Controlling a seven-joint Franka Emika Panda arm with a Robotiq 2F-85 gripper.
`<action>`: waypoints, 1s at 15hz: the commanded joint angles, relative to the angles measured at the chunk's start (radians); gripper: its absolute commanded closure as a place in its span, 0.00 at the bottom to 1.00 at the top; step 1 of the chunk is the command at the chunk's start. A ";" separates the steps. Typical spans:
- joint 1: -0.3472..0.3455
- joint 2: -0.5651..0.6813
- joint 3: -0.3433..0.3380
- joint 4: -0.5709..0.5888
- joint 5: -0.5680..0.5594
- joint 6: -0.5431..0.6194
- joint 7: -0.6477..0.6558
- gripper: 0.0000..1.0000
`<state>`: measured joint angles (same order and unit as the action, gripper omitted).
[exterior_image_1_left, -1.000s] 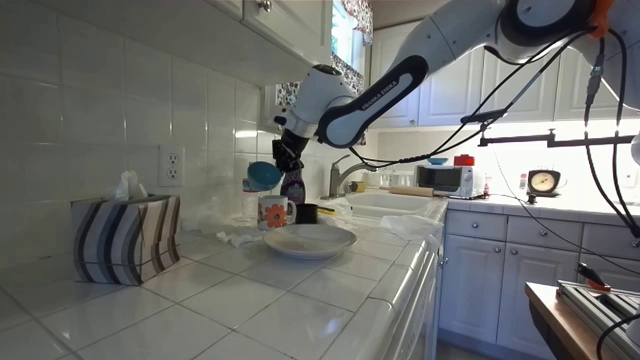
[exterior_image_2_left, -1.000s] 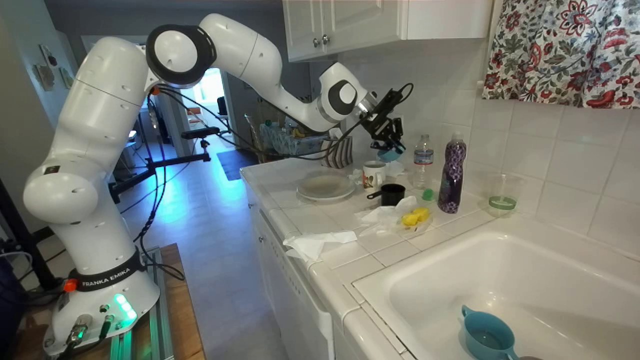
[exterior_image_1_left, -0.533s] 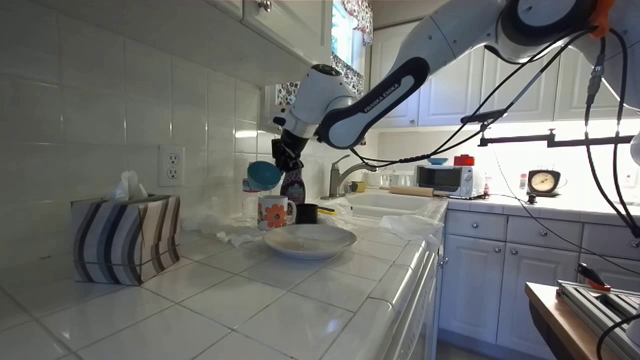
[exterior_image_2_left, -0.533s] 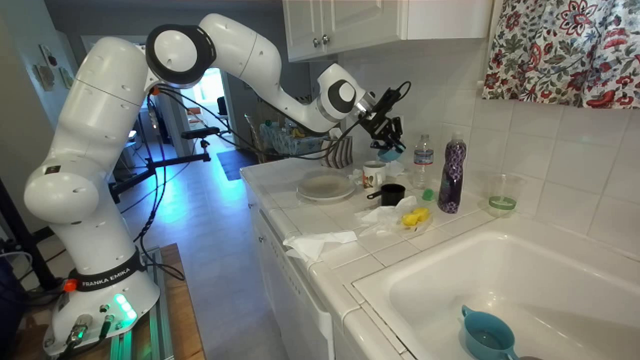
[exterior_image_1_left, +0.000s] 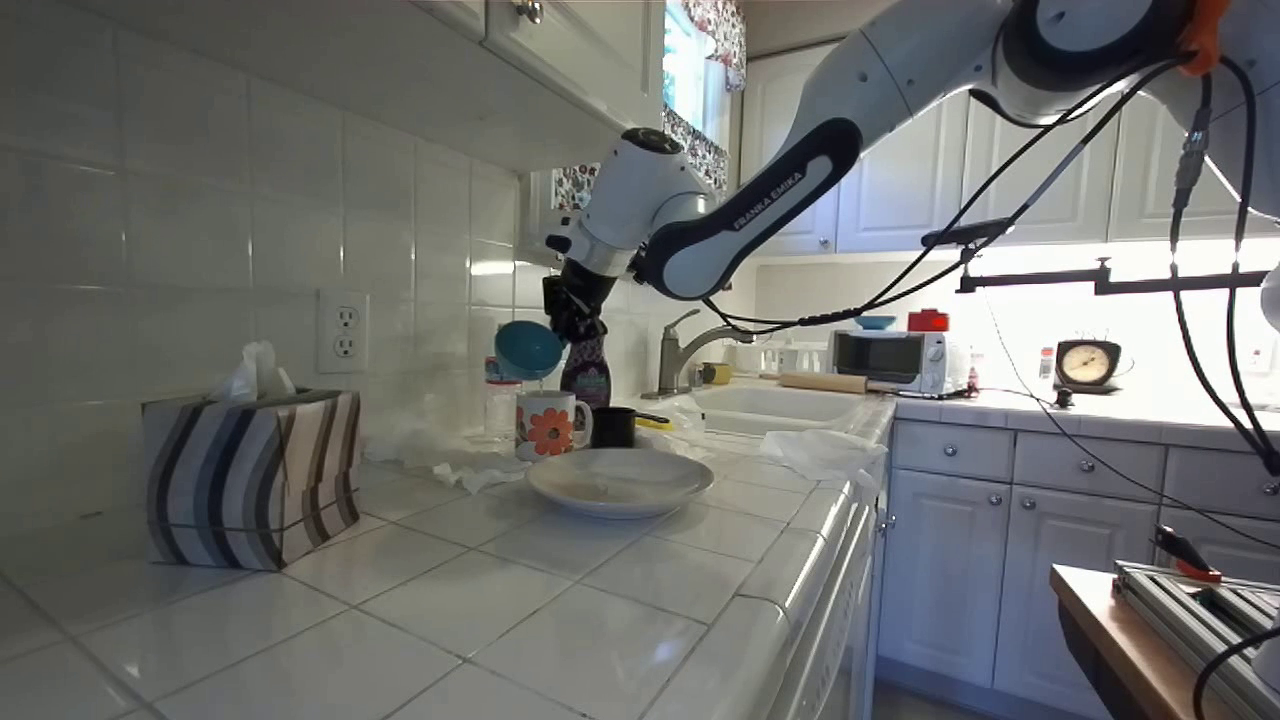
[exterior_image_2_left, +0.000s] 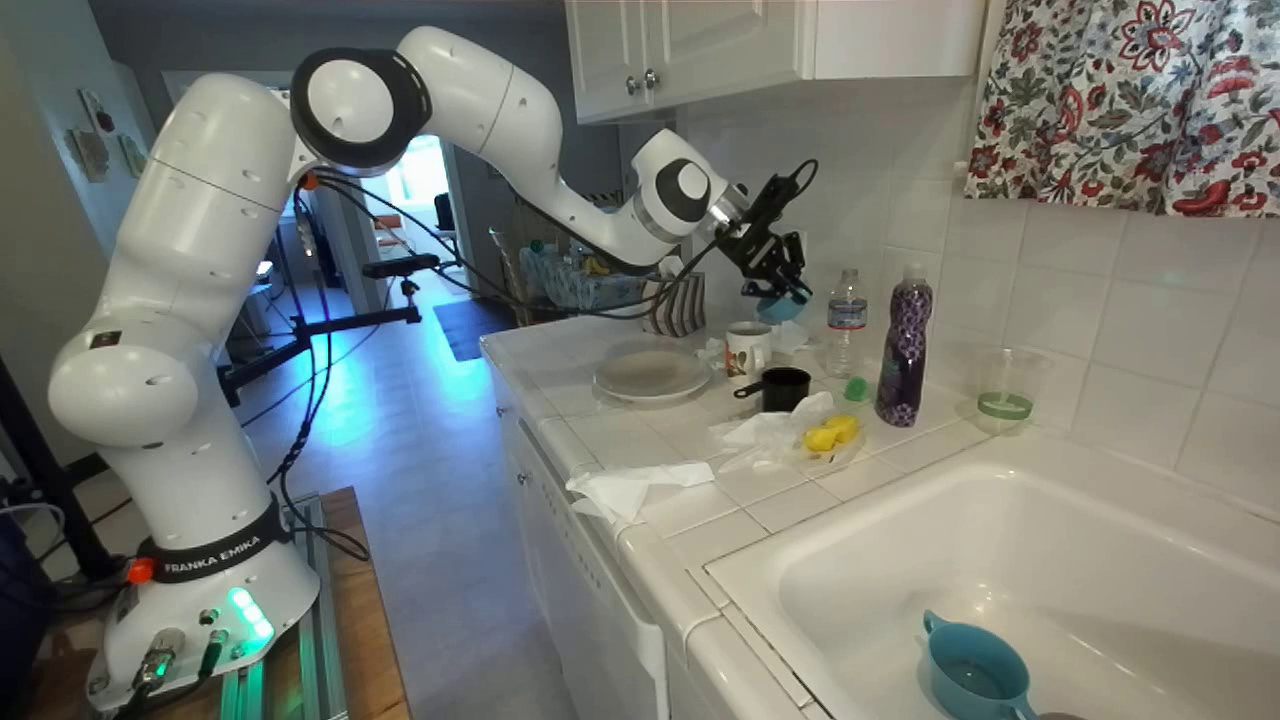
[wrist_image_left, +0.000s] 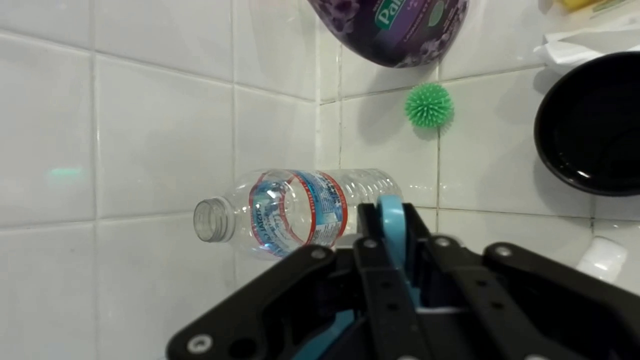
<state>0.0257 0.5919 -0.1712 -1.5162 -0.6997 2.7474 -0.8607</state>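
My gripper (wrist_image_left: 392, 212) is shut on the light blue handle (wrist_image_left: 395, 232) of a blue cup (exterior_image_1_left: 528, 350). In an exterior view the cup hangs tipped, its mouth toward that camera, above a white mug with an orange flower (exterior_image_1_left: 550, 425). A faint thin streak shows between cup and mug; I cannot tell for sure that it is liquid. The fingers hide much of the cup (exterior_image_2_left: 780, 308) from the opposite side. A clear, capless water bottle (wrist_image_left: 295, 210) stands by the tiled wall, close to the gripper. The mug's inside is hidden.
Around the mug are a white plate (exterior_image_1_left: 620, 490), a black cup (exterior_image_2_left: 785, 388), a purple soap bottle (exterior_image_2_left: 903, 350) and a green spiky ball (wrist_image_left: 429, 105). A striped tissue box (exterior_image_1_left: 250, 480) stands near the wall. Another blue cup (exterior_image_2_left: 975, 670) sits in the sink (exterior_image_2_left: 880, 530).
The wrist has tilted slightly, its cable loop shifting a little left and up in an exterior view. A faint streak now shows under the cup. The grip on the handle looks unchanged.
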 joint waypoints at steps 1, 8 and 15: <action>0.006 -0.030 -0.004 -0.021 -0.068 -0.002 0.053 0.97; 0.011 -0.037 0.002 -0.020 -0.134 -0.016 0.093 0.97; 0.016 -0.044 0.005 -0.023 -0.186 -0.026 0.138 0.97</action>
<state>0.0355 0.5826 -0.1685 -1.5158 -0.8250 2.7440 -0.7740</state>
